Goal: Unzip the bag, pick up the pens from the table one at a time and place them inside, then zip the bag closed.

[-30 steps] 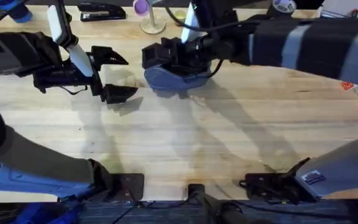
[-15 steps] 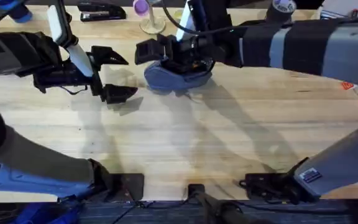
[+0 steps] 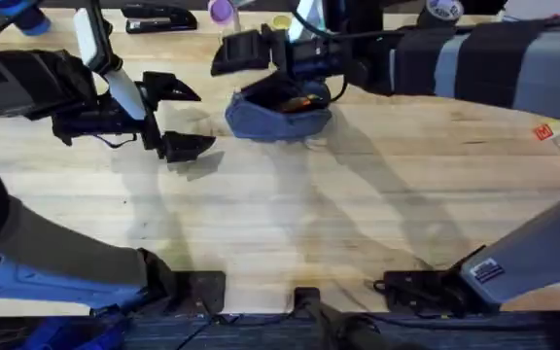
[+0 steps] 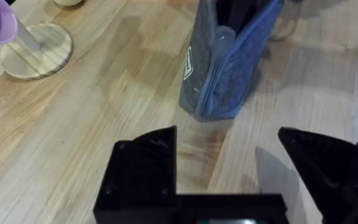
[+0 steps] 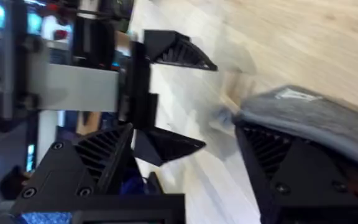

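The bag (image 3: 278,113) lay near the table's (image 3: 290,224) far edge, about midway along it, its long axis roughly parallel to that edge and its mouth open with something orange, probably a pen, inside. The right gripper (image 3: 261,51) hovered just over the bag's far side, jaws spread wide and empty. The left gripper (image 3: 176,117), also wide open and holding nothing, sat beside the bag's left end, facing it along its length.

Left arm extends from the lower left toward the far left; its gripper (image 3: 178,117) points rightward, fingers spread wide. Right arm reaches across to the far centre; its gripper (image 3: 251,53) has fingers parted.
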Tool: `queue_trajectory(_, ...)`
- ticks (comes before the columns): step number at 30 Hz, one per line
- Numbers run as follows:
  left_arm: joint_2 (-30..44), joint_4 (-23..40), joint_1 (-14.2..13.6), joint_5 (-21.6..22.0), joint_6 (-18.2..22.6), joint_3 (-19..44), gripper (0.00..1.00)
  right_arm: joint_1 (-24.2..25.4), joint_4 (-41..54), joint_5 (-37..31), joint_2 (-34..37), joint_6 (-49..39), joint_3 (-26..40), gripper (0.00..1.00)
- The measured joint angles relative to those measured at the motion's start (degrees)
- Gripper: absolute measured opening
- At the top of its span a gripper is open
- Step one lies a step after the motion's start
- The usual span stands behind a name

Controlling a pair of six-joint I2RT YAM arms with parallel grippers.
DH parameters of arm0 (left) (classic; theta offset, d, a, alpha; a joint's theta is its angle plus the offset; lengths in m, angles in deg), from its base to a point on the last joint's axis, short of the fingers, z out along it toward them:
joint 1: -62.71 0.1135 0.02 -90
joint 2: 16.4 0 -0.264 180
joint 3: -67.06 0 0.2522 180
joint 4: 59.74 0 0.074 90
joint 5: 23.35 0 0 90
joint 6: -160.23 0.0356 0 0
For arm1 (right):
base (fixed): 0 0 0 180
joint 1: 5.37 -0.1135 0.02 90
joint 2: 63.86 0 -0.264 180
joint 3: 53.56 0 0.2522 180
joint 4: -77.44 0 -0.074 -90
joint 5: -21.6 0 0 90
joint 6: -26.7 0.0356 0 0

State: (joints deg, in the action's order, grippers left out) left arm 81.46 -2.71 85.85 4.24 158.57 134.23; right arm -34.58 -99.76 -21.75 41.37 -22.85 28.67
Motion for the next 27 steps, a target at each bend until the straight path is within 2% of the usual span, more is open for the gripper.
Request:
queue_trajectory(11, 0.00, 0.00, 0.00, 0.00, 0.00, 0.00, 0.993, 0.24, -1.77, 4.25, -0.58, 0.24, 0.00, 0.996)
queue_trajectory(20, 0.00, 0.00, 0.00, -0.01, -0.01, 0.00, 0.993, 0.24, -1.44, 3.43, -6.61, -5.09, 0.00, 0.996)
queue_trajectory(23, 0.00, 0.00, 0.00, -0.01, -0.01, 0.00, 0.993, 0.14, 2.70, 0.82, -9.52, -9.12, 0.01, 0.995)
queue_trajectory(27, 0.00, 0.00, 0.00, -0.02, -0.01, 0.00, 0.993, -0.79, 16.06, -5.95, -12.41, -17.40, 1.11, 0.995)
